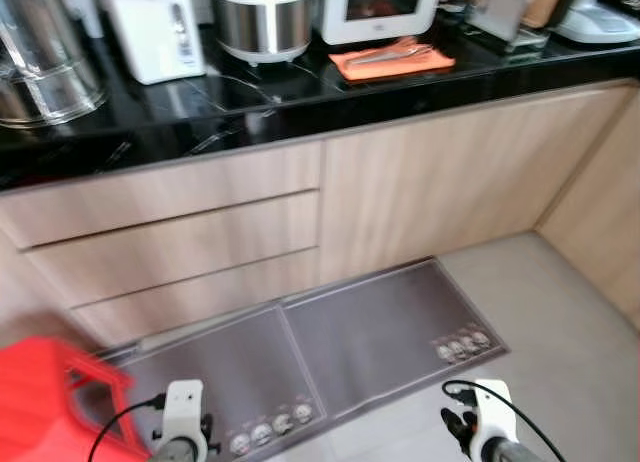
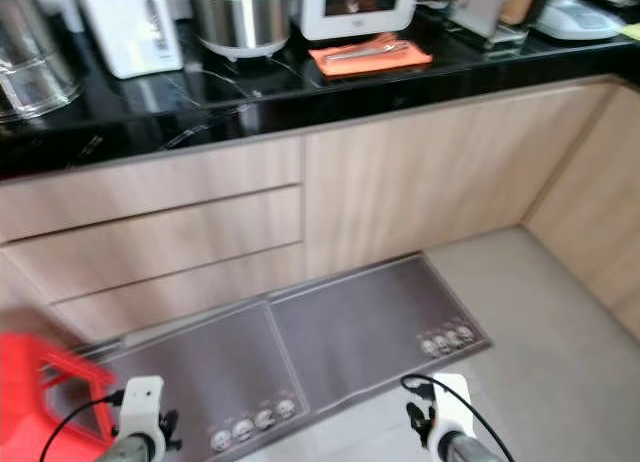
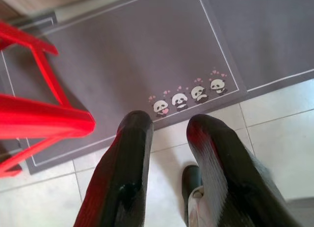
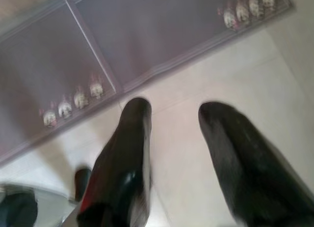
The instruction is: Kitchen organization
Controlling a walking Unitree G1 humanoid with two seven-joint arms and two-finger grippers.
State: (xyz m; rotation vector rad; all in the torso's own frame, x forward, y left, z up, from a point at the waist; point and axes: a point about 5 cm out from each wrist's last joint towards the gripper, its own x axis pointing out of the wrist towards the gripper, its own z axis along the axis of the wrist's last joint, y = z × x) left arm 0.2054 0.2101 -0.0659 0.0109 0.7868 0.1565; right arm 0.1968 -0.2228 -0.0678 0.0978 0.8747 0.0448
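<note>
Currently both arms hang low, nothing held. Left gripper (image 3: 169, 133): jaws spread, empty, pointing down at pale floor tiles (image 3: 274, 138). Right gripper (image 4: 174, 111): jaws likewise spread and empty, view motion-blurred.

Just past the left jaws: near edge of a grey rectangular floor mat with a row of small panda prints (image 3: 189, 95). Off to the outer side of the left jaws: a red plastic stool with open frame legs (image 3: 34, 119), standing partly on that mat. A second grey mat of the same kind (image 1: 390, 327) lies ahead of the right jaws, edge to edge with the first.

Beyond the mats: light wood drawer fronts (image 1: 170, 247) and cabinet door (image 1: 430, 182), shut.

Farthest, well above and ahead of both jaws: black marble-look counter (image 1: 250, 112). On it an orange cloth pad (image 1: 392, 60) carrying metal utensils (image 1: 395, 52), exact type too small to tell; to the left of it, a steel-bodied rice cooker (image 1: 262, 20), a white hot-water dispenser (image 1: 155, 27), a shiny vessel (image 1: 45, 62).

Judgement: the utensils are the likeliest thing to tidy. Expect light, stiff, slick metal; pinch across the handles mid-length, not the tips. The cloth is soft and may slide on the polished counter. Approach needed first; nothing within reach.
</note>
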